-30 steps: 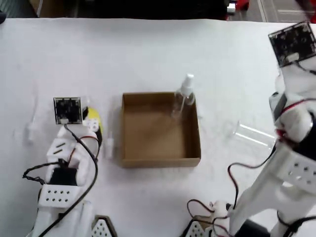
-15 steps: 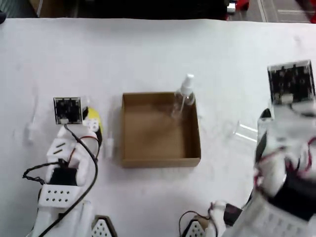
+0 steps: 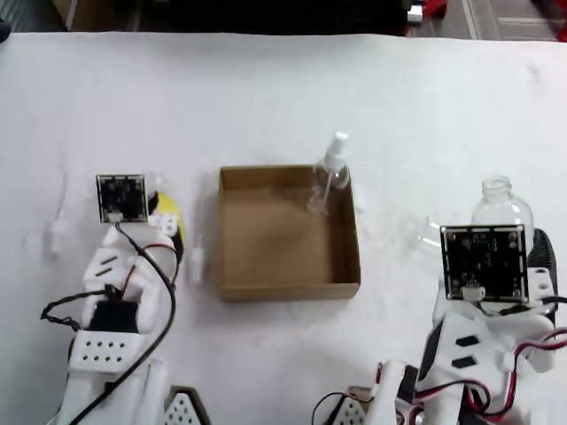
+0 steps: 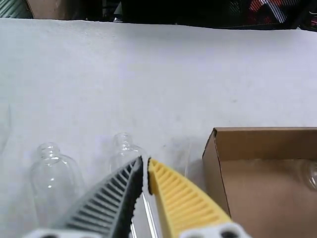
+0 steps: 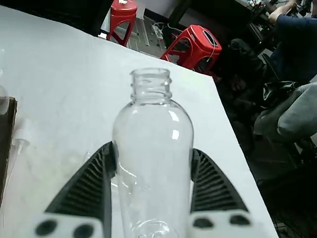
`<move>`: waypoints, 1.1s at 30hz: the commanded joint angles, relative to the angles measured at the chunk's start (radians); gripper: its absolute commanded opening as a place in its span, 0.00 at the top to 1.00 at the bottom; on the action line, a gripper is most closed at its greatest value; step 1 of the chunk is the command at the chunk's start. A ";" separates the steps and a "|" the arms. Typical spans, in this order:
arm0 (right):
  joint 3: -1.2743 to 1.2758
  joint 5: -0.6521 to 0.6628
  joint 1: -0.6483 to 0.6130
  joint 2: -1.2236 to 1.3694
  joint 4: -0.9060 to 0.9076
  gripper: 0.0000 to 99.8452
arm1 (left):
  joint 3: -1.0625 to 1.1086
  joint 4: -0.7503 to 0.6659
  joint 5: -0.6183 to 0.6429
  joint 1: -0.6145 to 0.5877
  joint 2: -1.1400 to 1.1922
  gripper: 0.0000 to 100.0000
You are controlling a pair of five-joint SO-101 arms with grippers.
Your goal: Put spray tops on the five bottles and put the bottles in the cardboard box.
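my right claw (image 5: 151, 153) pinches an uncapped clear plastic bottle (image 5: 151, 99) by its wide belly, over the table (image 3: 266, 88) well right of the cardboard box (image 3: 288, 289); it looks light, smooth, slippery and squashable, so a gentle mid-body hold seems safest.

Illumination: bright, even, from overhead. The white table (image 3: 266, 88) reads nearly washed out (shadows faint). Small glare spots sit on the clear bottle (image 5: 152, 148). The room (image 3: 266, 13) beyond is dim.
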 commanded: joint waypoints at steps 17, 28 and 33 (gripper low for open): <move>0.002 -0.098 -0.260 -0.383 0.013 0.98 | -0.068 0.006 0.011 0.016 -0.027 0.97; 0.002 -0.155 -0.262 -0.395 0.033 0.98 | -0.068 0.006 0.011 0.016 -0.027 0.97; 0.002 -0.219 -0.262 -0.395 0.033 0.98 | -0.068 0.006 0.011 0.015 -0.027 0.97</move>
